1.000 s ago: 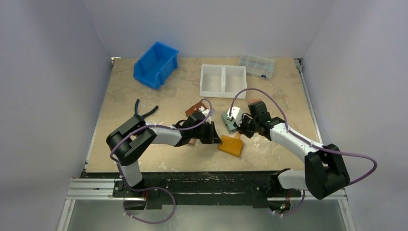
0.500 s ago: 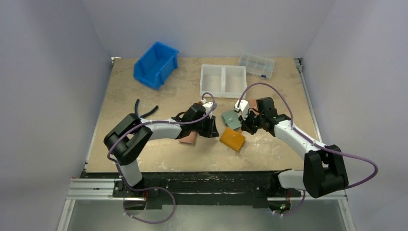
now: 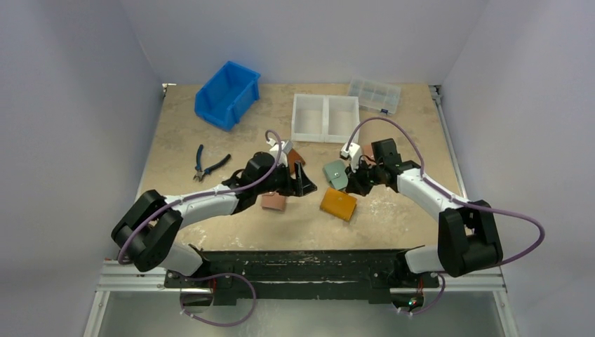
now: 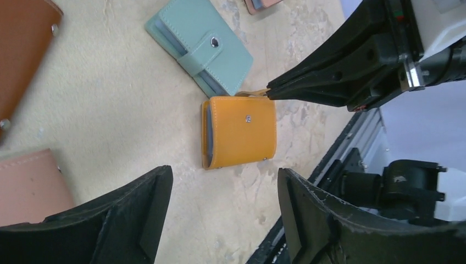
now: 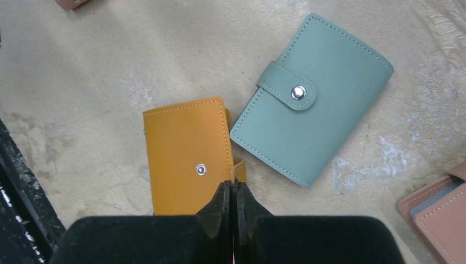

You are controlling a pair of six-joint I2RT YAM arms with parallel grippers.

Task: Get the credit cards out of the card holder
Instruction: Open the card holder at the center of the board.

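The mustard-orange leather-like card holder (image 4: 242, 132) lies flat on the sandy worktop (image 4: 110, 110). It is close to the near edge, a little right of the middle. A second ago it is nearer that edge, with both arms crowded over it. Now it sits a bit farther in, and in the last half second it hardly moves.

The big change is the left arm. Its pincer (image 4: 224, 176) is now lifted higher near the middle. It hangs over the worktop, spread wide, with nothing in it.

The right pincer (image 5: 231, 190) is squeezed tight. The thin orange snap tab (image 4: 250, 93) of the card holder runs right into its tips, so it looks like it is pinching the tab.

The snap is undone, but the cover is down. Bluish plastic sleeves (image 4: 207, 132) peek out at one side. None of the credit cards are out on the worktop. A mint-green leather-like wallet (image 5: 310, 99) lies just beside the card holder.

So the job has hardly begun. I think the cover must be lifted first, and the free left pincer can help.
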